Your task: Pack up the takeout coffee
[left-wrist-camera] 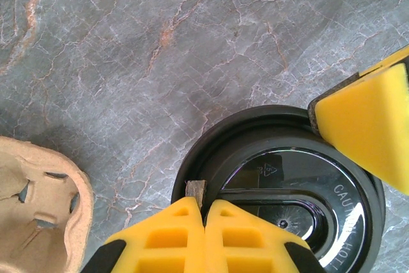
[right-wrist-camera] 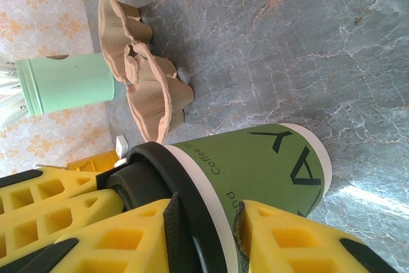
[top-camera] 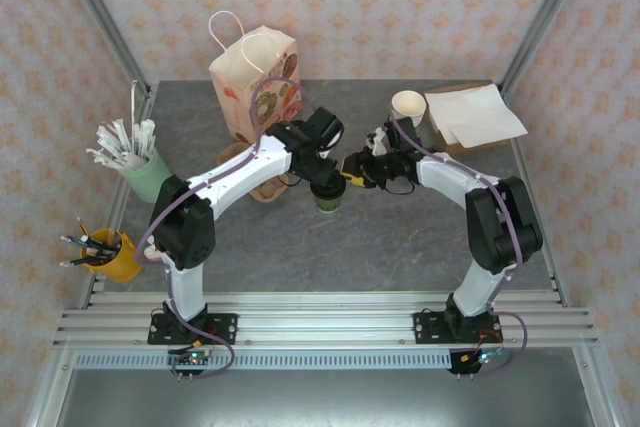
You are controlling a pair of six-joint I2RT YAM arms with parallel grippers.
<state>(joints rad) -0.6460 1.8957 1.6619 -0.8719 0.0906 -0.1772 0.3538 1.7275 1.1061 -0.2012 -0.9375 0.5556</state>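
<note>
The takeout coffee (top-camera: 327, 197), a dark-green paper cup (right-wrist-camera: 268, 164) with a round black lid (left-wrist-camera: 287, 183) on top, stands mid-table. My left gripper (left-wrist-camera: 204, 206) is shut, its tips touching together on the lid's back-left edge, nothing held between them. My right gripper (right-wrist-camera: 204, 228) comes in from the right and is part open at the cup's top: one finger lies over the lid (right-wrist-camera: 172, 183), the other against the green side just below the rim. That upper yellow finger (left-wrist-camera: 367, 132) rests on the lid's far-right edge in the left wrist view.
A brown pulp cup carrier (top-camera: 262, 182) lies just left of the cup, a paper bag (top-camera: 255, 82) stands behind it. A mint cup of white sticks (top-camera: 140, 167) and a yellow pen cup (top-camera: 105, 252) are at the left. A cup stack (top-camera: 407, 107) and white papers (top-camera: 475, 117) sit back right.
</note>
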